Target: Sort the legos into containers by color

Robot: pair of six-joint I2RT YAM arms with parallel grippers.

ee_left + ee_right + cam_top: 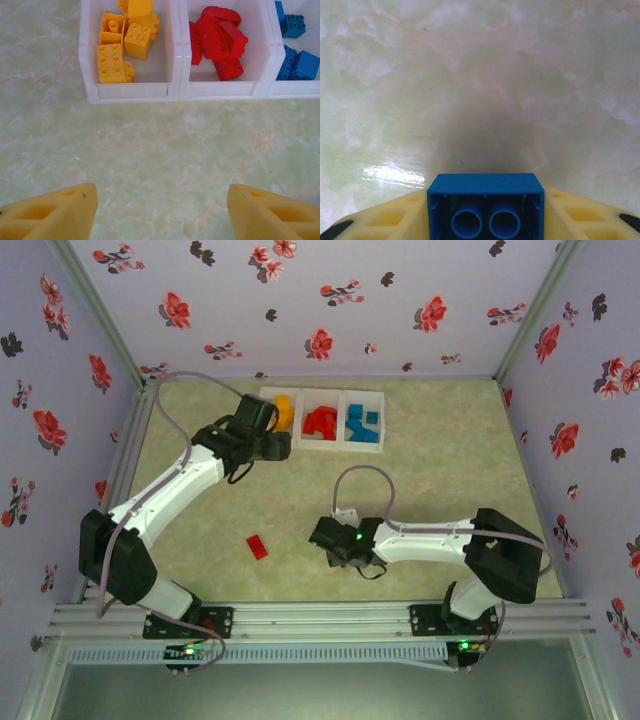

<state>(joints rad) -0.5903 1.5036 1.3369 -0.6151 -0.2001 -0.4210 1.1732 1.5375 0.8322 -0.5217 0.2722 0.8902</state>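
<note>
Bins [135,91] top centre of overhead view, yellow/red/blue sorted. Left gripper [162,212] wide open, empty, near yellow bin. Right gripper [485,220] clamped on blue brick [485,183]. Red brick [257,546] loose, lower left. Two bricks left, apparently.

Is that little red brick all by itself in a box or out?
Out. The red brick lies on the bare table, far from the white containers at the back.
</note>
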